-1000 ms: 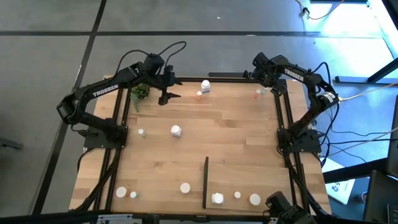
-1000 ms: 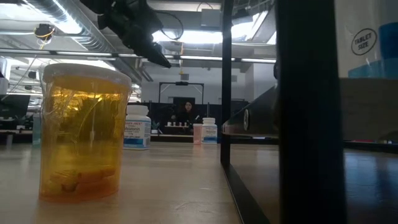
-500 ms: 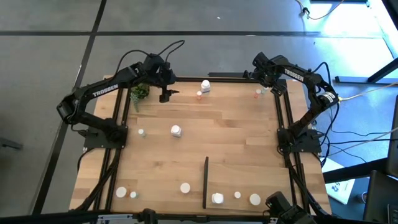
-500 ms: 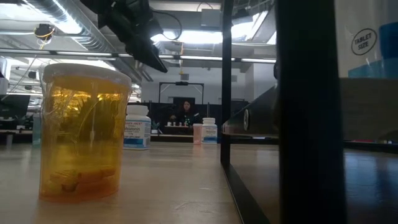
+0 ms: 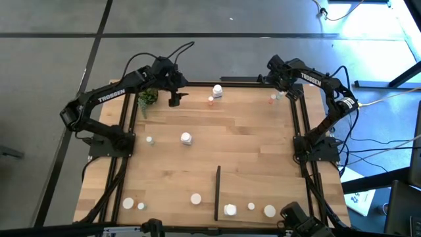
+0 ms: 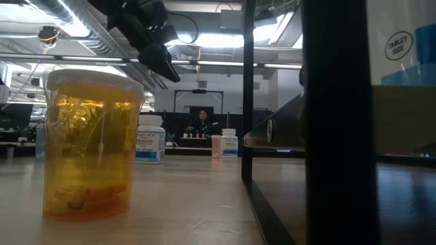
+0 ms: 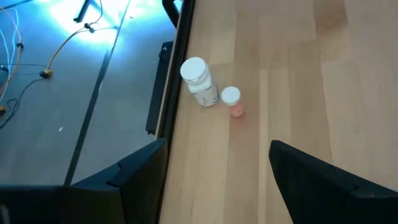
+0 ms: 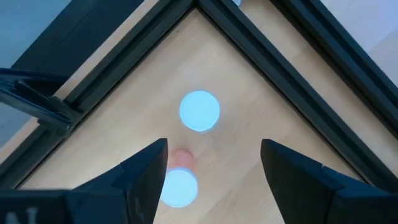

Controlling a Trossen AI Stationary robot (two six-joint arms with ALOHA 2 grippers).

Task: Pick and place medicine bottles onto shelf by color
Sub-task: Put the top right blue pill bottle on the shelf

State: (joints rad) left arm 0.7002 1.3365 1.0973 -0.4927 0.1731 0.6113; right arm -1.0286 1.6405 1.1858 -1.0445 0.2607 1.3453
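Light-wood tabletop (image 5: 250,145) inside black frame rails (image 5: 304,141). Near the far edge: white medicine bottle (image 5: 217,91) with small pink one (image 5: 211,101) just beside it; two small bottles (image 5: 274,99) in the far right corner; green potted plant (image 5: 147,97) at the far left. Mid-left: white bottle (image 5: 187,138) and tiny one (image 5: 149,140). Near edge: thin black upright strip (image 5: 217,192), bottles (image 5: 195,198) on both its sides. Close to the low camera: amber bottle (image 6: 90,144).
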